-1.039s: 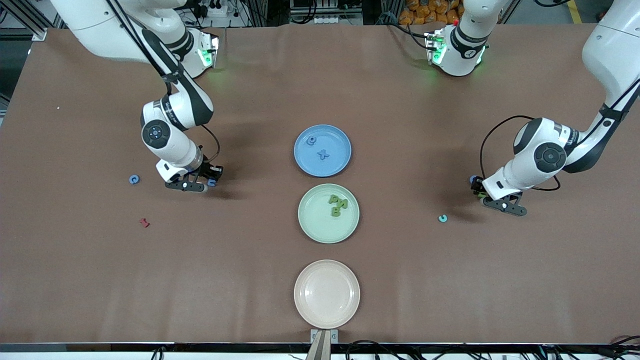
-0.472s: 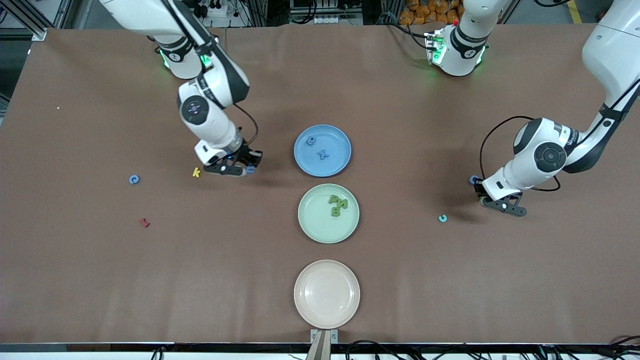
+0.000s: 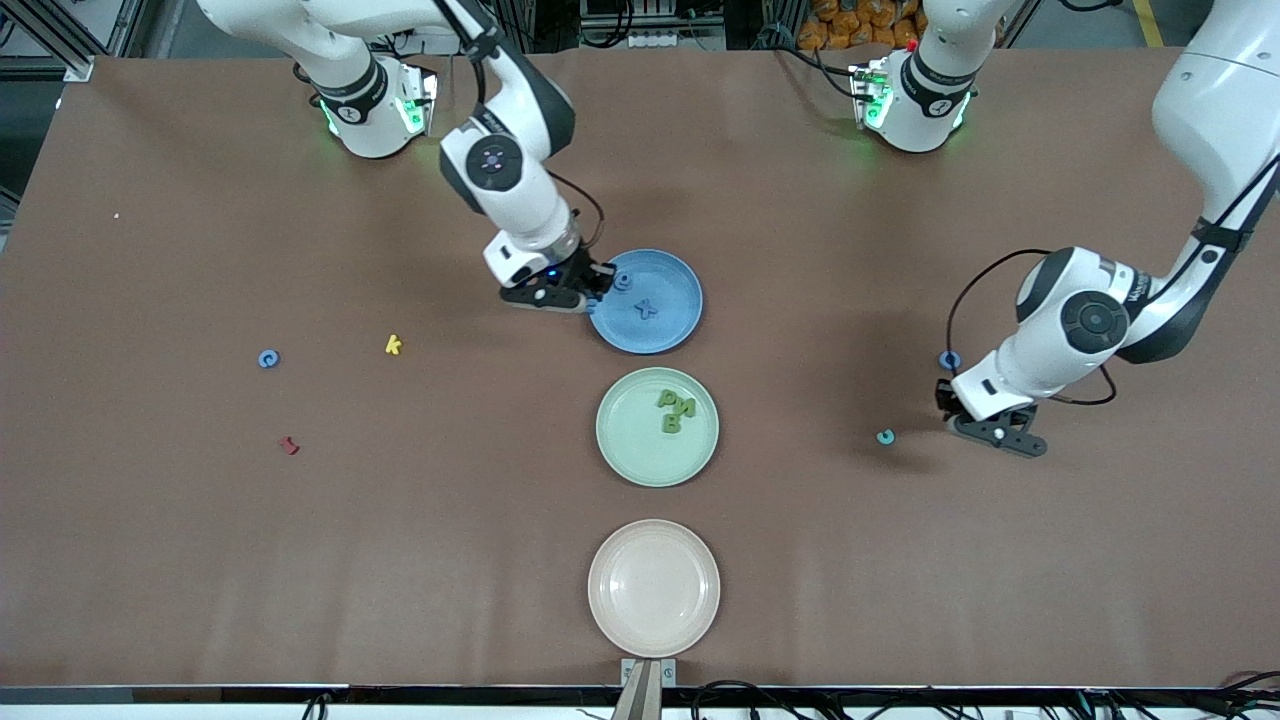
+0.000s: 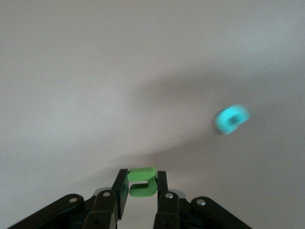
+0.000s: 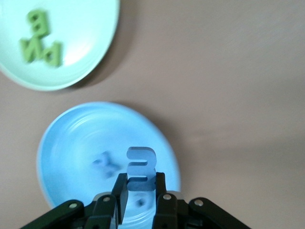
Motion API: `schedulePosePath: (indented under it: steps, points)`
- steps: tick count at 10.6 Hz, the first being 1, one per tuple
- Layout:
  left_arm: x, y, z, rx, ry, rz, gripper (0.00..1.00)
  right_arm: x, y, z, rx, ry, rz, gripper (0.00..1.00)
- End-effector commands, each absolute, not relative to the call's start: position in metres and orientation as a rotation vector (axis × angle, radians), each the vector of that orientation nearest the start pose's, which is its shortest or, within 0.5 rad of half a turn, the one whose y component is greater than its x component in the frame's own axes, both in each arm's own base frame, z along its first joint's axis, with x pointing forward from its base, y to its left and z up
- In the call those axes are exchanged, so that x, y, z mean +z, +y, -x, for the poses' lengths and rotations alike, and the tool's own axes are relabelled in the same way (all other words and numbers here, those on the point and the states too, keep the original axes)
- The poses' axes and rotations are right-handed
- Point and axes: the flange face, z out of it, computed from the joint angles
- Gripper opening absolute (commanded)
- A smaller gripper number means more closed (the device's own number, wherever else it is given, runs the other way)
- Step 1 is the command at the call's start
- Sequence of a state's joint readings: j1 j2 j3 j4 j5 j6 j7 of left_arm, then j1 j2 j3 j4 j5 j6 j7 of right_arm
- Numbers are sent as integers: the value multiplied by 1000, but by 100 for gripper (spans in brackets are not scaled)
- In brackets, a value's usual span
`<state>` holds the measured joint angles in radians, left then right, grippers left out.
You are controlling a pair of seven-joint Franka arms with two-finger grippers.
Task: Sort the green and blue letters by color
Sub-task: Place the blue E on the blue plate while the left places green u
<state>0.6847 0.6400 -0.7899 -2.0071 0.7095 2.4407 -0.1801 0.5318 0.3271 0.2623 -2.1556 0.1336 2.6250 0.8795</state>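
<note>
Over the rim of the blue plate (image 3: 672, 325), the right tool (image 3: 592, 290) pinches a blue letter (image 5: 141, 168); two more blue letters (image 3: 647, 309) lie in that plate. Toward the left arm's end of the worktop (image 3: 200, 560), the left tool (image 4: 141, 191) grips a green letter (image 4: 142, 182) above bare cloth, near a teal letter (image 3: 885, 436).

**Plates crowded the middle, ends lay open**

The blue plate (image 3: 645, 301), green plate (image 3: 657, 427) and white plate (image 3: 653, 588) stood in a row mid-table. Toward each end, broad cloth lay open, broken only by small scattered letters (image 3: 268, 358).
</note>
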Motion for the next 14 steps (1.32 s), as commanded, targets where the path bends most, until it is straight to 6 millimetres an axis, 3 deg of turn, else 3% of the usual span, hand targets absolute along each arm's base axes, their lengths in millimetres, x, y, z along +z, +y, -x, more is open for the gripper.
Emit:
schedulePosePath:
  steps: [1,2,3,4,7,10,11,12,13,14]
  points:
    - [255,-146,-623,-160,592,3171,6,240,478,-409,97,377,2873,23]
    - [265,-188,-624,-150,586,3228,6,235,488,-406,106,382,2871,26]
    - [272,-217,-626,-107,521,3280,6,231,489,-405,116,386,2875,80]
    - [278,-243,-627,-87,479,3282,6,229,487,-403,136,387,2891,100]
    - [285,-332,-608,-38,308,3313,6,240,472,-405,204,404,2948,100]
    - [272,-400,-593,7,71,3344,6,270,416,-443,241,527,2976,100]
    - [263,-424,-587,9,-2,3338,6,277,394,-459,216,566,2971,100]
    - [251,-444,-581,12,-82,3327,7,275,358,-477,193,579,2992,100]
    - [244,-457,-574,5,-113,3307,8,273,319,-487,174,540,3025,100]
    - [234,-461,-570,11,-113,3296,16,272,278,-504,167,526,3031,100]
